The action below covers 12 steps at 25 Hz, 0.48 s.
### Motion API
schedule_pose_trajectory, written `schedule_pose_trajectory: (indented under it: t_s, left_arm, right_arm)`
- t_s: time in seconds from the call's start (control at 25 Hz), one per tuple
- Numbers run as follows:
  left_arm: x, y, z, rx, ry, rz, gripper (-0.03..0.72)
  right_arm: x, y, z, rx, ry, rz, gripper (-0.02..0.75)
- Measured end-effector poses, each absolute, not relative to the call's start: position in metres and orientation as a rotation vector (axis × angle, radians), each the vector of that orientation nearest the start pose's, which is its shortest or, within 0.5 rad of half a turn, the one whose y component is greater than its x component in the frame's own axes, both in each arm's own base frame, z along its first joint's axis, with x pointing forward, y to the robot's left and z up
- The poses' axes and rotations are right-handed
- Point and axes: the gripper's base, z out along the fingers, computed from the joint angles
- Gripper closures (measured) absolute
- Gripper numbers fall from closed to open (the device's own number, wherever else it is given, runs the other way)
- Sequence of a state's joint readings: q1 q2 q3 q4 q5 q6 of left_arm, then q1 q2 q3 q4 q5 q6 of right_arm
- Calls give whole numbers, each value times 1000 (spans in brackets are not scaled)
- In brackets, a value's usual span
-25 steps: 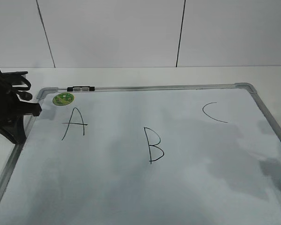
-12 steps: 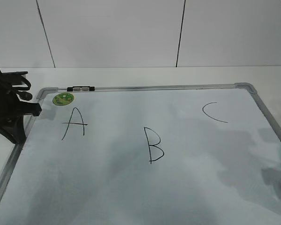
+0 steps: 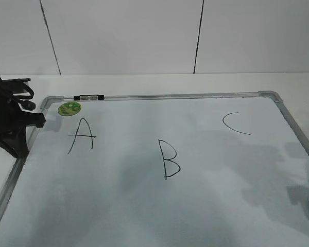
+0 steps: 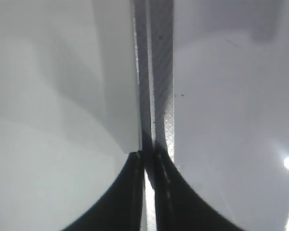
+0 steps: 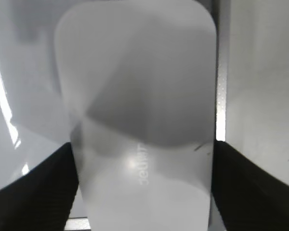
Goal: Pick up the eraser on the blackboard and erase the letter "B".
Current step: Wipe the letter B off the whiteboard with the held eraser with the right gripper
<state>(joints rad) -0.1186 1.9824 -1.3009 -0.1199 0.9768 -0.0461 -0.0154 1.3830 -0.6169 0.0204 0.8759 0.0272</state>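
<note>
The right hand [image 5: 142, 192] straddles the flat white rounded plastic eraser [image 5: 137, 96], fingers wide either side to clamp it, at 4 o'clock on the silver-framed white blackboard [image 3: 159, 96], whose thin black letter "B" [image 3: 169, 160] remains unwiped, while the left hand [image 4: 147, 192], pinched narrow, idles at 9 o'clock.

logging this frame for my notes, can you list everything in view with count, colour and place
blackboard: 1, white with silver-grey frame, flat on the table
letters: 3, black, A left, letter "B" middle, C right
magnet: 1, green, top left corner of the board
clip: 1, black and silver, on the top frame
eraser: 1, white, by the board's right edge
table: 1, white
left claw: 1, black, shut, over the left frame
right claw: 1, black, open either side of the eraser
</note>
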Motion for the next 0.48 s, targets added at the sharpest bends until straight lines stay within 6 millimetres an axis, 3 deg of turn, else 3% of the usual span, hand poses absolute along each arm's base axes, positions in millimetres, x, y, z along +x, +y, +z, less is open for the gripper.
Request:
schedule_pose_trajectory:
  t_s: [0.16,0.48]
  left_arm:
    - [365,-53,154,8,3146,-156,669]
    - [365,-53,154,8,3146,-156,669]
  right_arm:
    - [196,-2,176,84,3124,25,164]
    - [196,-2,176,75,3125,25,186]
